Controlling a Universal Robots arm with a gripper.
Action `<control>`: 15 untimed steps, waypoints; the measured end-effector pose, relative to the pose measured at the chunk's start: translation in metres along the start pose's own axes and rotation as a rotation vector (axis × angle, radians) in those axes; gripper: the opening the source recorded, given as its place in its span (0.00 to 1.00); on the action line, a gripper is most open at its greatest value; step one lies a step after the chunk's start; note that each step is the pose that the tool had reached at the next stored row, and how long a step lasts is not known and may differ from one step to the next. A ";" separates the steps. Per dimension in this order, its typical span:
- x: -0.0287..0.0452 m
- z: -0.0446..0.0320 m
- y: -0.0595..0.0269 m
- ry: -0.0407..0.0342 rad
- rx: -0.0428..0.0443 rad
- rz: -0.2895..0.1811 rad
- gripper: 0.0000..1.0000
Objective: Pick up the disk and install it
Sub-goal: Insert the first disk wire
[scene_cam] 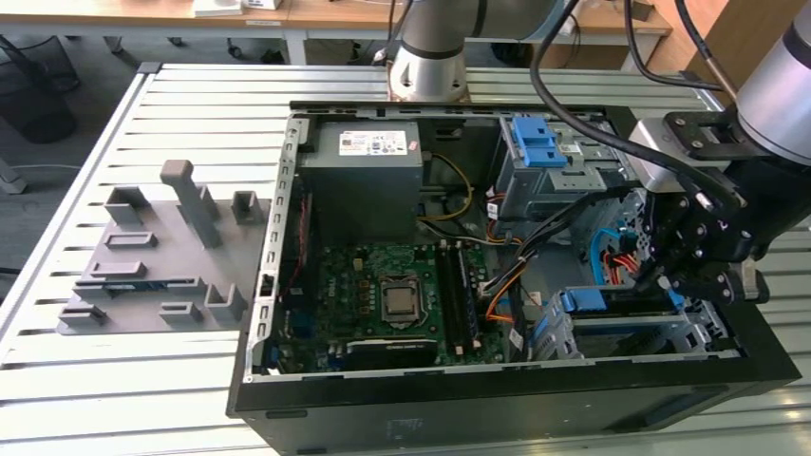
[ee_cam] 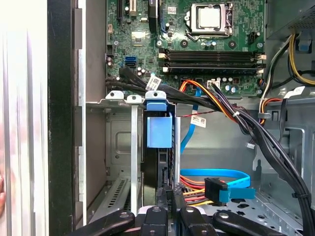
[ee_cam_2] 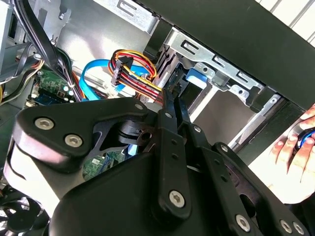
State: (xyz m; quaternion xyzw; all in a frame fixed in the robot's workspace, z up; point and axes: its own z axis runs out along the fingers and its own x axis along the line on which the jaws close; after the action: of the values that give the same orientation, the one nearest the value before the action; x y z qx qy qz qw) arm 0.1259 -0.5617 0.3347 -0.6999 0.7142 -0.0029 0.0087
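**Disk standing in the drive bay, gripper at its end**

The disk [ee_cam: 158, 147], a flat drive seen edge-on with a blue plastic bracket tab at its end, stands upright in a slot of the grey metal drive cage [ee_cam: 120, 147] inside the open black computer case [scene_cam: 507, 399]. In the exterior view its blue bracket [scene_cam: 586, 302] shows in the bay at the case's corner toward the exterior view's right.

The black gripper [ee_cam: 170, 199] sits right at the near end of the disk, its fingers [ee_cam: 161, 199] drawn close together on either side of the drive's edge; they appear to pinch it, though the contact itself is hard to make out in the first wrist view. In the second wrist view another blue tab [ee_cam_2: 197, 77] shows at the disk's opposite end.

Just beside the disk runs a flat blue data cable [ee_cam: 216, 174] and a bundle of red, yellow and black power wires [ee_cam_2: 133, 76]. Beyond lies the green motherboard [scene_cam: 393, 294]. A person's hand [ee_cam_2: 293, 147] rests outside the case. A grey plastic fixture [scene_cam: 159, 256] sits on the slatted metal table [scene_cam: 76, 399].
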 end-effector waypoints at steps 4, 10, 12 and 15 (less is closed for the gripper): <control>0.0000 0.0006 0.0000 -0.0004 0.0000 0.001 0.16; 0.0000 0.0016 0.0001 -0.0009 -0.0001 0.001 0.16; 0.0000 0.0017 0.0001 -0.0006 -0.0001 0.001 0.16; 0.0000 0.0022 0.0001 -0.0006 0.0000 0.002 0.16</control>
State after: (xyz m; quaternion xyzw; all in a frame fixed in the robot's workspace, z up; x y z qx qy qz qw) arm 0.1258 -0.5617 0.3324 -0.6993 0.7148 -0.0026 0.0089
